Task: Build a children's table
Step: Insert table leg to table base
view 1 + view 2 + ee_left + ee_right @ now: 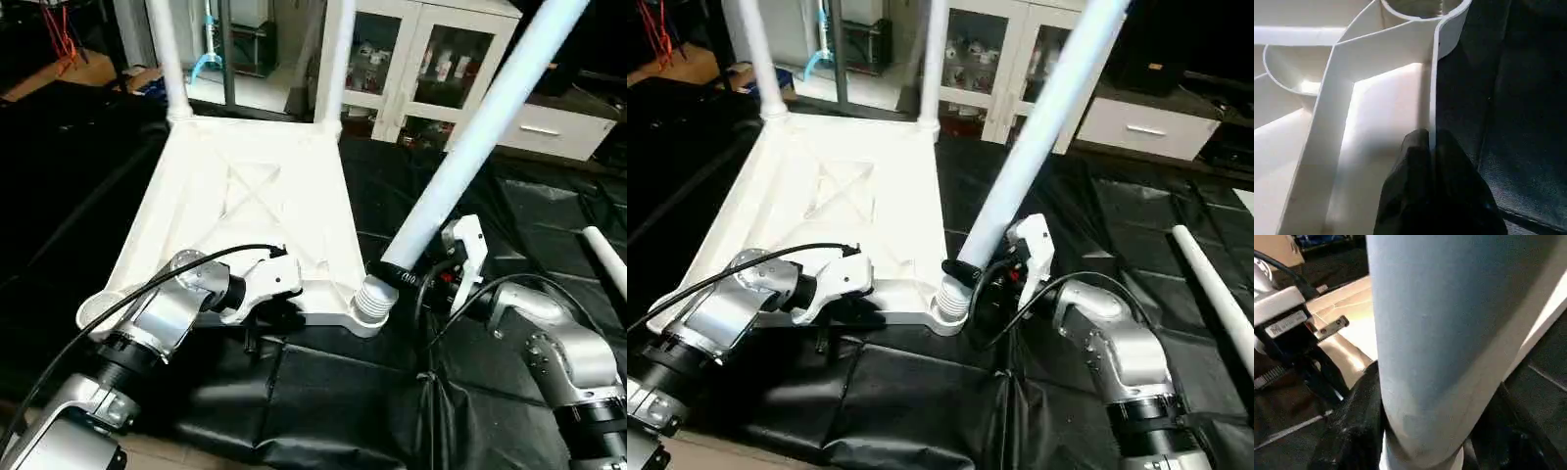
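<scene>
So roughly halfway: nearest, the left gripper (1432,147) is pinched tight on the near rim of the upside-down tabletop (245,186) lying on black sheeting (323,411). The right gripper (421,274) clasps a tilted leg (470,127) entering the near corner socket (375,302). Two legs (168,59) stand at the far corners; one spare leg (1215,284) lies aside.

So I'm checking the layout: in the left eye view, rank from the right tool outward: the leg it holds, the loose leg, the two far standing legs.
1. Held leg, in the right tool.
2. Loose leg, on the robot's right.
3. Far legs, upright at the table top's back corners.
</scene>
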Robot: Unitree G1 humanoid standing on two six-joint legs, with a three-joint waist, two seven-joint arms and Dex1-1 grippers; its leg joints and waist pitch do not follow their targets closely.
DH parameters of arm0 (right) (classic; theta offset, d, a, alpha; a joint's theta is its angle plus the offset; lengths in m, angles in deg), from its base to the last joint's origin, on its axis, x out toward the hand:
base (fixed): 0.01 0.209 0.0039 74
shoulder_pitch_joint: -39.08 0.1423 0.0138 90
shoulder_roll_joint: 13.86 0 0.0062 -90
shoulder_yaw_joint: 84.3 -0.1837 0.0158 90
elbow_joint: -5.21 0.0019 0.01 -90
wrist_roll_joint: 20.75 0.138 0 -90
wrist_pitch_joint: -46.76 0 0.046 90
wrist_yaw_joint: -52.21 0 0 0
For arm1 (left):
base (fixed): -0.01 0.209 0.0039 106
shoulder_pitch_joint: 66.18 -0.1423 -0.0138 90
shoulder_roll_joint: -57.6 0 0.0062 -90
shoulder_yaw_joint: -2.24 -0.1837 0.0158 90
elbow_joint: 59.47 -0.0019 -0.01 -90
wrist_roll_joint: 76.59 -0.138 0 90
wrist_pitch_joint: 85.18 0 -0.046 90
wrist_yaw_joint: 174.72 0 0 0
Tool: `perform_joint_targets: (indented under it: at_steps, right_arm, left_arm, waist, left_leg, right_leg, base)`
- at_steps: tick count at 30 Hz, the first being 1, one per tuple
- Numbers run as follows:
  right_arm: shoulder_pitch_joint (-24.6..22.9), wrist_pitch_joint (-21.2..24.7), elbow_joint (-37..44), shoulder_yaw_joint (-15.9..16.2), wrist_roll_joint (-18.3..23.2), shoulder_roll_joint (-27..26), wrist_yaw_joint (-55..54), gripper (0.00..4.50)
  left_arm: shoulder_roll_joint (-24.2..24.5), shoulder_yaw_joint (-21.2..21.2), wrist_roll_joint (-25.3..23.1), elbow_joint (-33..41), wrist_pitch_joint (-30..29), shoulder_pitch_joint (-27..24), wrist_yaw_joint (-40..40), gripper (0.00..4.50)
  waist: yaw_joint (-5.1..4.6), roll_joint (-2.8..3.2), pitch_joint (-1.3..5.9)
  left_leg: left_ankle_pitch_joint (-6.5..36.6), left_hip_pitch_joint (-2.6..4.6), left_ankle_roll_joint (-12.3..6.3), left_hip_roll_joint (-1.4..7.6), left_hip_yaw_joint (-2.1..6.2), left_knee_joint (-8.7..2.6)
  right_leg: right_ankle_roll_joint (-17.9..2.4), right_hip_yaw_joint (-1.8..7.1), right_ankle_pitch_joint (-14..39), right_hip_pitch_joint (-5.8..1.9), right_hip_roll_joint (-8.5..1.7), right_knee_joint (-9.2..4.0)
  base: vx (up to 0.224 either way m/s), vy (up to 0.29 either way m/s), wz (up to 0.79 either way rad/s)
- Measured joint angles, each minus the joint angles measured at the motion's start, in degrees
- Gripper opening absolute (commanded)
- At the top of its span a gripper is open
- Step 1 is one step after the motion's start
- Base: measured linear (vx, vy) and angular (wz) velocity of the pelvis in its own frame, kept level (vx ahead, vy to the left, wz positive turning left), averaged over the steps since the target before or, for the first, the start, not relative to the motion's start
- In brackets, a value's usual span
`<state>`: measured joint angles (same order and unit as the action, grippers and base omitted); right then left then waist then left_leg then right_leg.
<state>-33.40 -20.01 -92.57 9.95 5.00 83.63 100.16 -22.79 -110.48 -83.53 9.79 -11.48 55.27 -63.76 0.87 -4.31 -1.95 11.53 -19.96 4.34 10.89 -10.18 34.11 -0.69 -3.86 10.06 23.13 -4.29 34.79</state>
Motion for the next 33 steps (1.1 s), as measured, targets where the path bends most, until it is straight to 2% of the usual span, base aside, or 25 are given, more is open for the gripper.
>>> perform_joint_targets:
  at_steps: [7, 11, 21, 27, 33]
  right_arm:
    - [0.47, -0.31, -0.20, 0.70, -0.69, 0.36, 2.65, 1.83]
    - [0.74, 0.48, -0.33, 0.44, -0.33, 0.33, 3.49, 1.83]
    - [1.69, 2.99, -0.28, 2.05, 0.91, 0.42, 7.65, 1.83]
    - [3.04, -0.24, -2.72, 3.06, -1.62, 0.88, 7.86, 1.83]
    - [6.94, -3.58, -10.72, 3.84, -2.18, -1.17, 7.90, 1.83]
  left_arm:
    - [0.60, 0.16, 0.33, 1.09, -1.25, -0.46, -0.52, 0.00]
    - [0.87, 0.23, 0.44, 2.27, -2.07, -0.85, -0.60, 0.00]
    - [0.89, 0.13, 0.42, 3.30, -2.53, -1.15, -0.59, 0.00]
    - [1.19, 0.07, 0.43, 4.27, -2.99, -1.57, -0.59, 0.00]
    - [1.56, -0.10, 0.45, 4.35, -3.22, -1.75, -0.60, 0.00]
  waist:
    - [-0.66, -0.20, 0.14]
    - [-0.68, -0.49, 0.16]
    - [-0.65, -0.68, 0.15]
    - [-0.69, -0.78, 0.15]
    - [-1.25, -0.80, 0.17]
  left_leg:
    - [0.01, -0.03, -0.01, 0.00, 0.02, 0.00]
    - [0.01, -0.03, -0.01, 0.03, 0.04, -0.09]
    - [0.02, -0.09, -0.01, 0.02, 0.03, -0.12]
    - [0.03, -0.09, -0.02, 0.01, 0.03, -0.15]
    - [0.02, -0.06, -0.01, 0.02, 0.02, -0.17]
  right_leg:
    - [0.01, -0.01, 0.01, -0.01, 0.00, -0.04]
    - [0.02, -0.05, 0.02, 0.01, 0.02, -0.04]
    - [0.05, -0.04, 0.03, 0.05, 0.02, -0.08]
    - [0.07, -0.04, 0.05, 0.05, 0.02, -0.12]
    - [0.04, -0.04, 0.03, 0.04, 0.03, -0.15]
  base:
    - [0.000, 0.000, 0.00]
    - [0.000, 0.000, 0.00]
    - [0.000, 0.000, 0.00]
    - [0.000, 0.000, 0.00]
    - [0.000, 0.000, 0.00]
